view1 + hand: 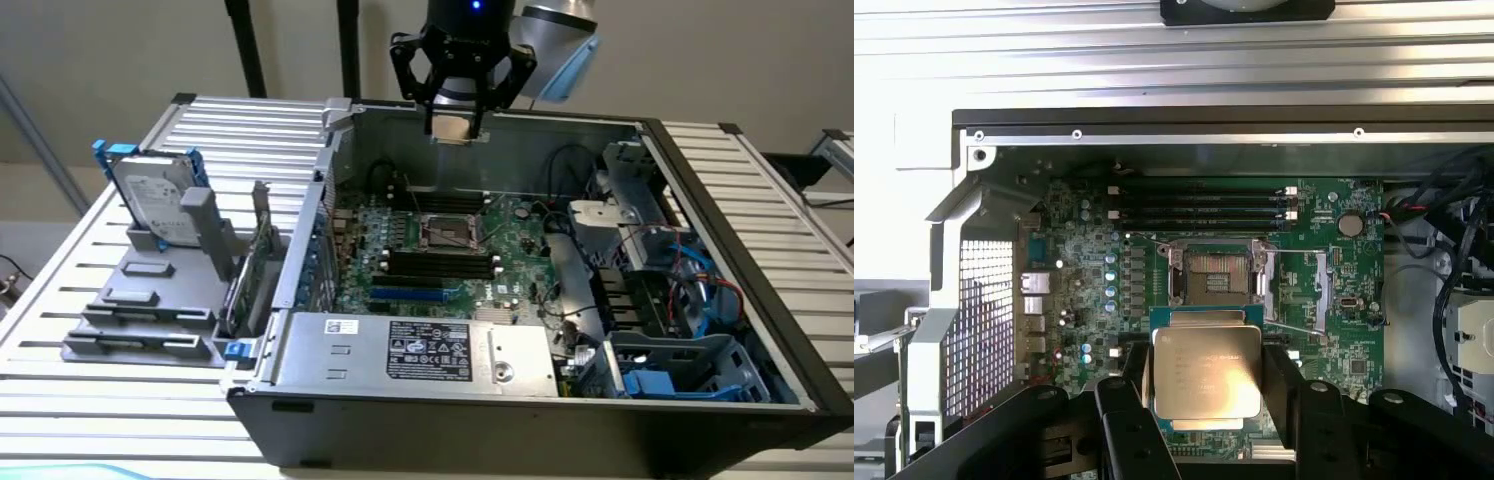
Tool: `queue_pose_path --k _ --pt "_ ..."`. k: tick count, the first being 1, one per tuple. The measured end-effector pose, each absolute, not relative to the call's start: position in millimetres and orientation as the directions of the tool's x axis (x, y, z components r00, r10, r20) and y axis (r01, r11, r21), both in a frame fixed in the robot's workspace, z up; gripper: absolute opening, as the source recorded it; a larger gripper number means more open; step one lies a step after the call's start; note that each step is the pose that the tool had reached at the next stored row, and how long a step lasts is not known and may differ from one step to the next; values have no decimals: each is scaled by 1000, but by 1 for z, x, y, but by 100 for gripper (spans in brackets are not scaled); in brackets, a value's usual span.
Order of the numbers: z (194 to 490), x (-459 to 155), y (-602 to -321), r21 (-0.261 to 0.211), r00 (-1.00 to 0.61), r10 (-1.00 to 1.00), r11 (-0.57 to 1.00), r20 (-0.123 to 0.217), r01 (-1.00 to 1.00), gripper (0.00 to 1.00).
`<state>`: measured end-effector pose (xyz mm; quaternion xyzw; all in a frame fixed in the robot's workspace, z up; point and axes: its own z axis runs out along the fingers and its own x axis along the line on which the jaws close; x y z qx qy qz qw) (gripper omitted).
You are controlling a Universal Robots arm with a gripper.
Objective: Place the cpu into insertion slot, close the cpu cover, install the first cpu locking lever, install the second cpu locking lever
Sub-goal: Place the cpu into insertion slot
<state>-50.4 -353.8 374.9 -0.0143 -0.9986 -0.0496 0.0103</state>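
Hand: the gripper (457, 112) hangs over the board in the open case (747, 250); its jaws are clamped on the cpu (454, 128)
Cpu: up in the air, well above the motherboard (514, 245) and apart from the socket; the wrist view shows its pale silvery face (1206, 372) held flat, with dark fingers (1286, 385) against two opposite edges
Insertion slot: on the green board, lower than the chip in the exterior view (451, 232); the wrist view shows its dark centre bare inside a silvery rim (1216, 277)
Wrist view adds: the long black memory slots (1199, 200) just beyond the socket; a round coin battery (1351, 224) off to one side of them; a perforated metal grille (984, 320) at the board's edge
Exterior view adds: a grey labelled power-supply box (414, 350) along the near edge of the case; a hard drive (150, 195) standing in a grey holder outside the case, on the exterior view's left; a blue drive cage (687, 370) in the near corner on the exterior view's right; the slatted table (80, 330) under it all
In the way: the case's far wall stands behind the held chip; red and blue cables (694, 290) crowd the exterior view's right of the board, clear of the socket
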Motion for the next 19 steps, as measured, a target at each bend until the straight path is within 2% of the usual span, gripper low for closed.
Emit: queue_pose_path --k 9,19 --pt "374 -43 -352 97 -999 43 994 22 44 55" --pt "368 -43 -352 96 -982 188 977 22 189 55"
